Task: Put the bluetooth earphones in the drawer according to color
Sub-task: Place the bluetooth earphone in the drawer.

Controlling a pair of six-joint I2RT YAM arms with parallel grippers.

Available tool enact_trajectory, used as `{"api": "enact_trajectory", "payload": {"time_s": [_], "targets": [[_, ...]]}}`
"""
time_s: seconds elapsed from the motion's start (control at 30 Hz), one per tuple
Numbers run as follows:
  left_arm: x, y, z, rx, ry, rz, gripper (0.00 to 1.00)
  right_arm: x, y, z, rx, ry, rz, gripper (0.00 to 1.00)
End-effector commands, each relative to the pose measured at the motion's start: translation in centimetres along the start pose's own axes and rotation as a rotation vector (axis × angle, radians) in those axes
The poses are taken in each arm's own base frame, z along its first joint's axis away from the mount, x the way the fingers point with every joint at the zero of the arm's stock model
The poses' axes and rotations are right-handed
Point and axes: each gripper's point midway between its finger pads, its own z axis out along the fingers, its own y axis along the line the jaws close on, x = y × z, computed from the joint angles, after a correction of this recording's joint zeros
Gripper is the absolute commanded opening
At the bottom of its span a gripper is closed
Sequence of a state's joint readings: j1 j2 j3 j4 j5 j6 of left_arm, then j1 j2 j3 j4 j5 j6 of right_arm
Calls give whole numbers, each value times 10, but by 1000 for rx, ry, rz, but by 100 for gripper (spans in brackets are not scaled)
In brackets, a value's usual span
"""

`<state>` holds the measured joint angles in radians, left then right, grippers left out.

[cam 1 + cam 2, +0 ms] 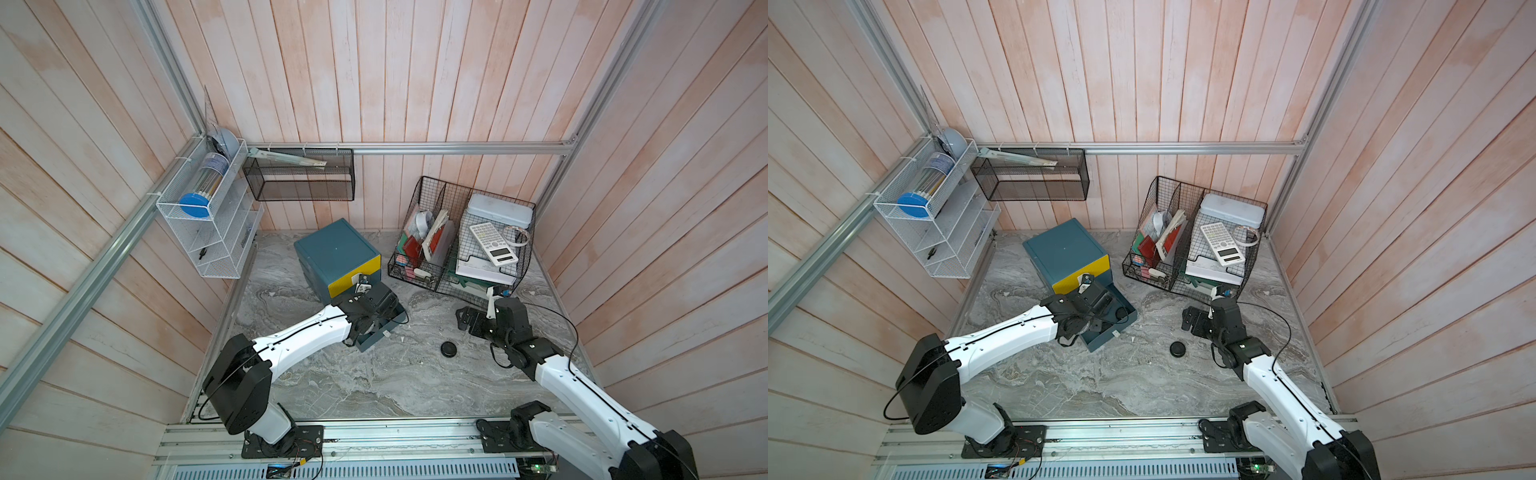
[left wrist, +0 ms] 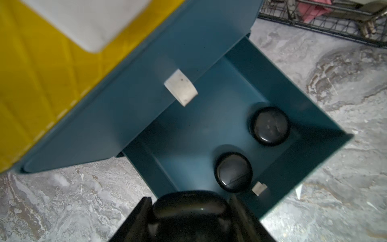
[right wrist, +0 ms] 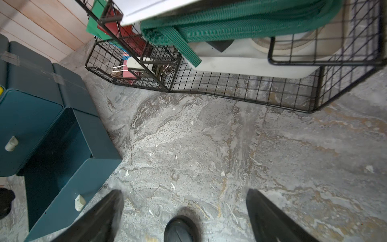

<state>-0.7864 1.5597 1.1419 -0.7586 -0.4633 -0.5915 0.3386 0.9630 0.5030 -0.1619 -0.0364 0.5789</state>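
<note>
Left gripper: I am hovering my left gripper (image 2: 190,223) over the front end of the bottom drawer (image 2: 303,159), my jaws pinching in on either side of the held black case (image 2: 188,204).
Held black case: it is sitting squeezed between my left fingers (image 2: 136,222), hanging above the drawer rather than lying in it.
Bottom drawer: it is jutting well out of the teal chest (image 1: 336,249), its white tab handle (image 2: 259,188) pointing away from the chest.
Stowed cases: the side-wall black case (image 2: 270,125) and the front-wall black case (image 2: 233,171) are lying on the drawer floor, apart from each other, the second close to the handle.
Right gripper: I am hanging my right gripper (image 3: 184,193) low over the marble table (image 1: 374,382), jaws spread wide and gripping nothing.
Loose black case: the loose black case (image 1: 449,349) is lying on the table near my right gripper, apart from both its fingers and well clear of the drawer.
Upper drawers: the yellow front (image 1: 355,274) and the middle teal drawer (image 2: 136,104) are sitting pushed in.
Wire organiser: the black wire organiser (image 1: 457,237) is standing just beside the chest, on my right arm's side, holding a calculator (image 1: 492,243).
</note>
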Motion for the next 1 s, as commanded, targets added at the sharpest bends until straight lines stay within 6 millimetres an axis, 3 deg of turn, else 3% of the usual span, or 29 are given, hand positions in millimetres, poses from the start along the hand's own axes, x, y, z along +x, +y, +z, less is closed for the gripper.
{"api": "enact_trajectory", "payload": {"time_s": [0.0, 0.33, 0.5, 0.6, 0.77, 0.97], "targets": [[-4, 2, 13, -47, -28, 27, 50, 11, 3, 8, -38, 38, -1, 98], [-12, -6, 37, -91, -69, 13, 51, 34, 17, 18, -164, 118, 17, 98], [-12, -6, 48, -124, -74, 10, 52, 48, 7, 24, -109, 168, 34, 98], [-9, -4, 51, -135, -64, 6, 58, 58, 4, 27, -70, 190, -3, 98], [-9, -4, 45, -121, -55, -14, 70, 68, 7, 28, -30, 204, -75, 98], [-19, -5, 17, -39, -79, -72, 81, 75, 8, 24, 2, 208, -91, 98]]}}
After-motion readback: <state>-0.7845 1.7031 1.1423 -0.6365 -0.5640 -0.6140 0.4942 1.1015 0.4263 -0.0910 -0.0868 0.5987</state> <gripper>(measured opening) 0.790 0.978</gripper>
